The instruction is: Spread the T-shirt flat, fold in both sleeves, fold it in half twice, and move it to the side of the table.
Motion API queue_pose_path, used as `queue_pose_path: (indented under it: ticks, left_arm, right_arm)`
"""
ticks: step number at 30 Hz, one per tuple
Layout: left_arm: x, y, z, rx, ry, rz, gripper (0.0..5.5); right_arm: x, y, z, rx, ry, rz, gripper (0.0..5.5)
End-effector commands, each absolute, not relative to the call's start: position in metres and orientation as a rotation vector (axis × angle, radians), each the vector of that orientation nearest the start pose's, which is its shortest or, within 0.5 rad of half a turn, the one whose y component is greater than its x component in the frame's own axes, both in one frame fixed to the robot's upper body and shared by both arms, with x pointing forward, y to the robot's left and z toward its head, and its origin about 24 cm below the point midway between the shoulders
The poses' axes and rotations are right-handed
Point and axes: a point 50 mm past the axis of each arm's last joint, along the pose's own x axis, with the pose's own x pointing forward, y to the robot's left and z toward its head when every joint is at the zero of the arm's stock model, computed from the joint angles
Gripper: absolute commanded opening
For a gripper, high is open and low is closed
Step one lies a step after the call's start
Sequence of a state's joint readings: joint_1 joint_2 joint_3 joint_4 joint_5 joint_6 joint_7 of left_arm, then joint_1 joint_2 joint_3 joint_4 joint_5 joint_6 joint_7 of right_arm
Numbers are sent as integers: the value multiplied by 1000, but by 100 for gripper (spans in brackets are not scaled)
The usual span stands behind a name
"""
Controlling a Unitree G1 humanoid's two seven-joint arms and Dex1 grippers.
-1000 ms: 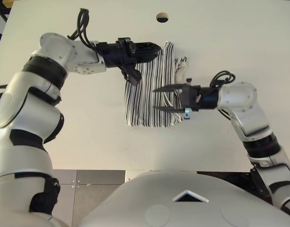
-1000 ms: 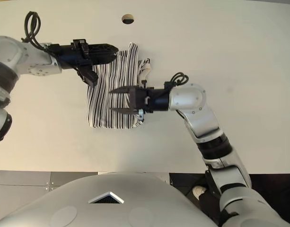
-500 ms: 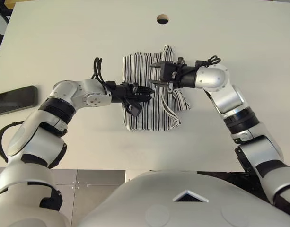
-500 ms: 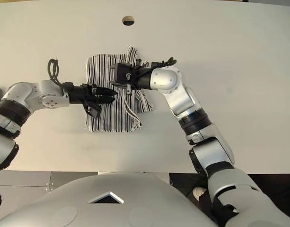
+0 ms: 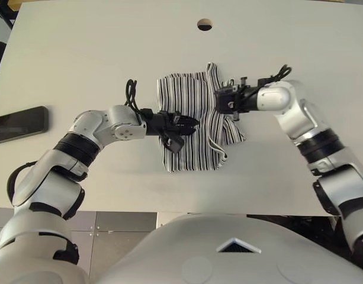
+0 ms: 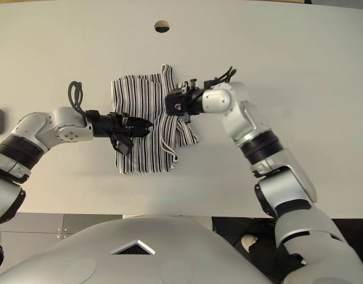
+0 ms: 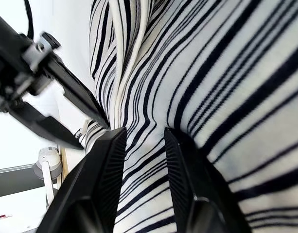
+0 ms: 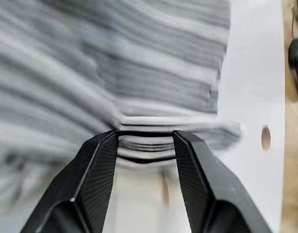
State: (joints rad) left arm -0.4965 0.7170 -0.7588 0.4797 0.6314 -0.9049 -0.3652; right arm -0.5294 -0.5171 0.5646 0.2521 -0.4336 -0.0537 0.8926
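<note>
The black-and-white striped T-shirt (image 5: 196, 94) lies folded into a rough rectangle in the middle of the white table (image 5: 80, 53). A loose flap hangs out at its right side. My left gripper (image 5: 195, 123) comes in from the left and rests on the shirt's middle. In the left wrist view its fingers (image 7: 107, 184) stand part open over the striped cloth (image 7: 226, 87). My right gripper (image 5: 218, 102) sits at the shirt's right edge. In the right wrist view its fingers (image 8: 97, 170) stand part open at a thick folded hem of the shirt (image 8: 114, 58).
A dark phone (image 5: 19, 124) lies near the table's left edge. A round cable hole (image 5: 204, 24) is at the far middle. Bare tabletop surrounds the shirt on all sides, and the near table edge runs below it.
The right gripper moved from over the shirt's upper middle to its right edge and came down to the hem. The left gripper moved from the shirt's far edge to its middle. The shirt's near part shifted a little.
</note>
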Motion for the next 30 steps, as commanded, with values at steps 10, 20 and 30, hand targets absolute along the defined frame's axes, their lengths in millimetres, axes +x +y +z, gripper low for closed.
queue_pose_path:
  ticks: [10,20,30]
  left_arm:
    - [224,150,-8,1420,-199,-1670,146]
    - [226,145,-9,1426,-211,-1679,146]
    - [227,142,-10,1427,-217,-1687,146]
  right_arm:
    - [302,-151,93,-1318,262,1164,206]
    - [270,-84,92,-1050,92,1348,206]
    - [264,-66,58,-1153,159,1449,206]
